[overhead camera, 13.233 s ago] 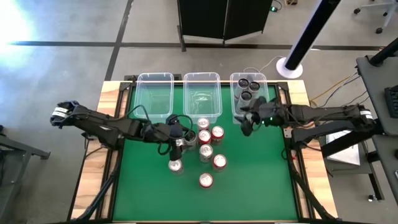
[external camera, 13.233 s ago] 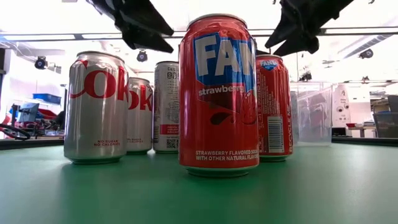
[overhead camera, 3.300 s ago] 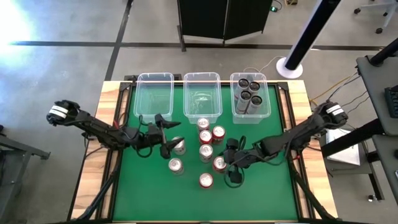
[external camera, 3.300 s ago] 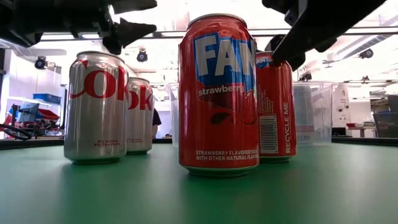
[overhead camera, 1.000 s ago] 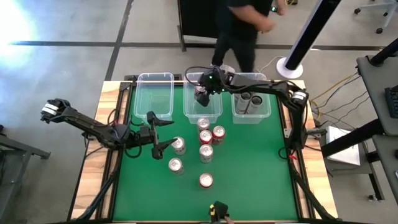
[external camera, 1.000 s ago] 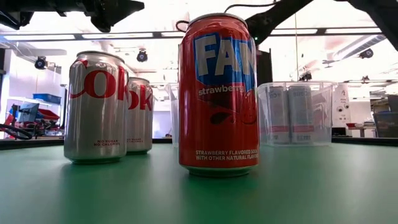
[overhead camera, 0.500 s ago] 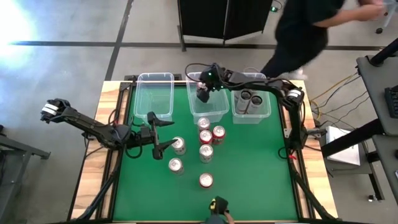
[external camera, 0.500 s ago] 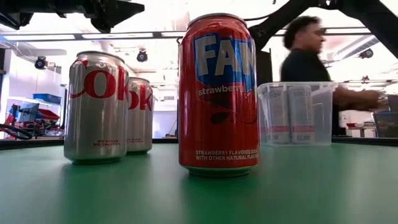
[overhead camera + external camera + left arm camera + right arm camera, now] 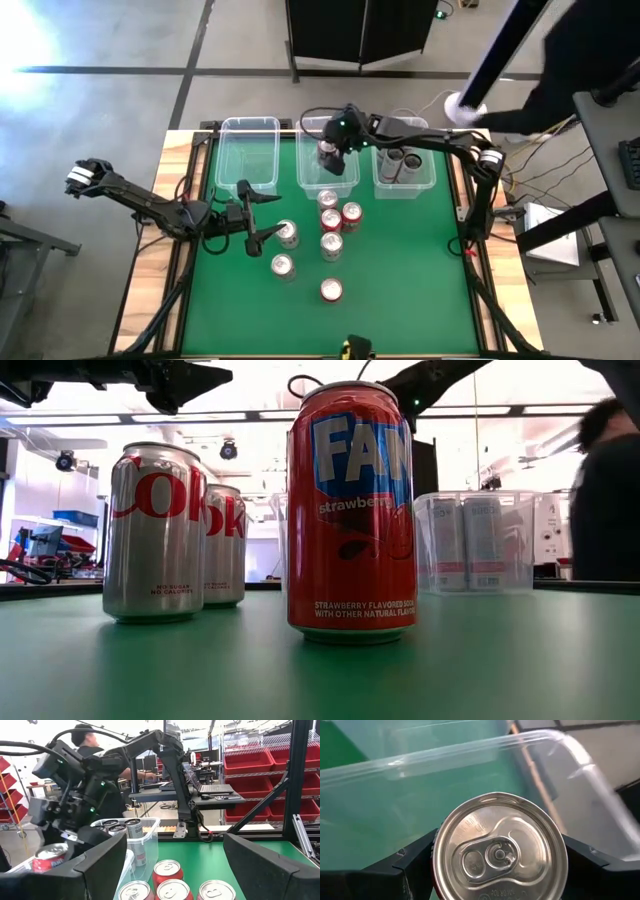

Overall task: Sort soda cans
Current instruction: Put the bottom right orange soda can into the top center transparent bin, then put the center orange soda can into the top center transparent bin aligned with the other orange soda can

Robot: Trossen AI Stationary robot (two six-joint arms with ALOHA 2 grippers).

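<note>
Dark cans (image 9: 398, 157) are already in the right-hand bin (image 9: 428, 182). Right claw (image 9: 330, 152) is gripping a red can (image 9: 499, 851) over the middle bin (image 9: 305, 175), not dropped yet. Seven cans (image 9: 331, 243) left on the bench (image 9: 410, 270). Left claw (image 9: 262, 214) is spread wide beside a silver can (image 9: 288, 234). Only the right wrist view shows that can's top pinched between the fingers.

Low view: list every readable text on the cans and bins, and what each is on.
"FAN", "strawberry", "STRAWBERRY FLAVORED SODA WITH OTHER NATURAL FLAVORS": tall red metal soda can nearest the camera.
"Cok", "NO SUGAR NO CALORIES": nearer silver-white soda can.
"ok": silver-white soda can behind it.
Cans inside the clear rectangular plastic bin: print too blurred.
</note>
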